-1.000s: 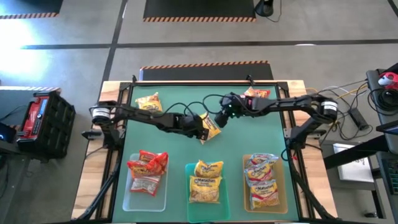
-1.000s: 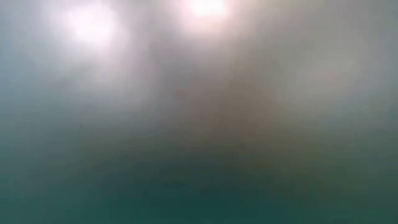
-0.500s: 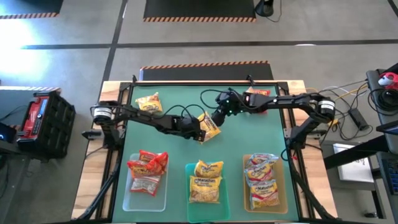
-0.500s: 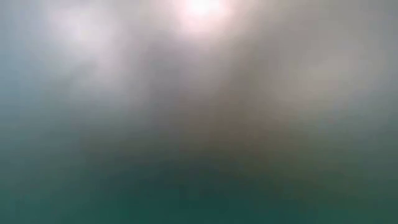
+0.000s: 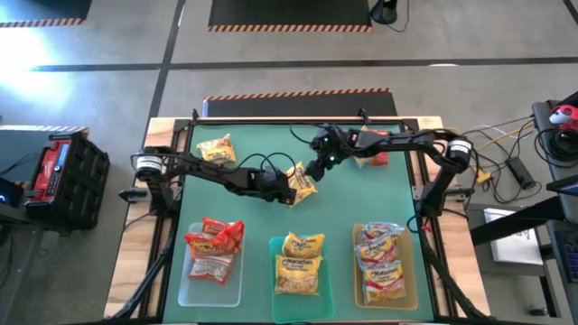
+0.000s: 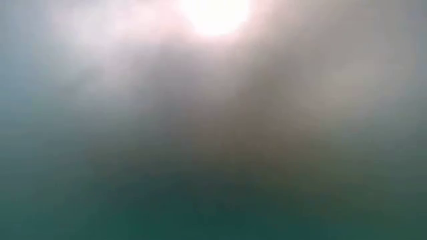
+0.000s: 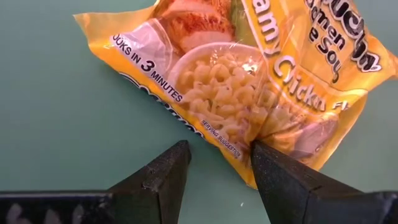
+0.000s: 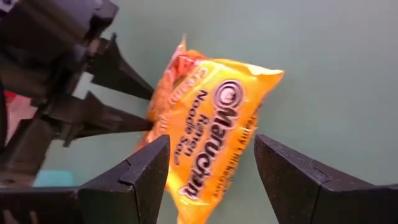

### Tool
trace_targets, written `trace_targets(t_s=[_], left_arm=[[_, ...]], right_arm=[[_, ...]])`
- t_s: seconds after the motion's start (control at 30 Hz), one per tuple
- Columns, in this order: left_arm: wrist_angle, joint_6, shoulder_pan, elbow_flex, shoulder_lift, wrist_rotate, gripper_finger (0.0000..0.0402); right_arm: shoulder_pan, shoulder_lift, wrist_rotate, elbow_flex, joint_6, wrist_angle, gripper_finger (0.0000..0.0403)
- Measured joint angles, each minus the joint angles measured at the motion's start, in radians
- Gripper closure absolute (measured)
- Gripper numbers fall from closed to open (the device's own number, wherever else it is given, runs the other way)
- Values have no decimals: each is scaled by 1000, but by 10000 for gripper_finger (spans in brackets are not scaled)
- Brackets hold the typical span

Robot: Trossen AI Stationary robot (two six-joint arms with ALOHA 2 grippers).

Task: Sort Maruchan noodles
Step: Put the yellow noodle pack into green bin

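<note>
A yellow Maruchan noodles packet (image 5: 302,181) lies mid-table on the green mat, label up (image 7: 249,81). My left gripper (image 5: 291,191) stands open at its near-left edge, slanting down, with that edge (image 7: 230,158) between the fingertips in the left wrist view. My right gripper (image 5: 316,167) hovers open just beyond the packet's far-right side. In the right wrist view the packet (image 8: 211,118) shows between its fingers, farther off. Another yellow packet (image 5: 215,149) lies at the far left. A red one (image 5: 379,158) lies at the far right, partly under the right arm. My left gripper has one fingertip (image 7: 264,155) overlapping the packet's corner and the other (image 7: 179,152) over bare mat beside the edge. Whether either finger touches the packet I cannot tell.
Three trays line the near edge: a clear one (image 5: 185,291) with red packets, a teal one (image 5: 275,302) with yellow packets and an amber one (image 5: 355,236) with mixed-label packets. Cables loop over the mat (image 5: 262,162) by the left arm. Bare mat lies between the packet and the trays.
My left gripper has sunk toward the mat at the yellow packet, still open. My right arm has shifted only slightly and its wrist has turned, but it now covers no more of the red packet than before.
</note>
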Motion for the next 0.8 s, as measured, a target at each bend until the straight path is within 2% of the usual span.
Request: trace_targets(t_s=[0.3,0.53,0.8], left_arm=[[0,-4,0,-1,1,-1,239],[-2,-4,1,-2,1,-1,239],[-10,-8,1,-2,1,2,239]], right_arm=[[-32,83,-123,4,13,2,181],[-36,143,-135,4,-1,11,181],[-36,229,-263,3,2,149,181]])
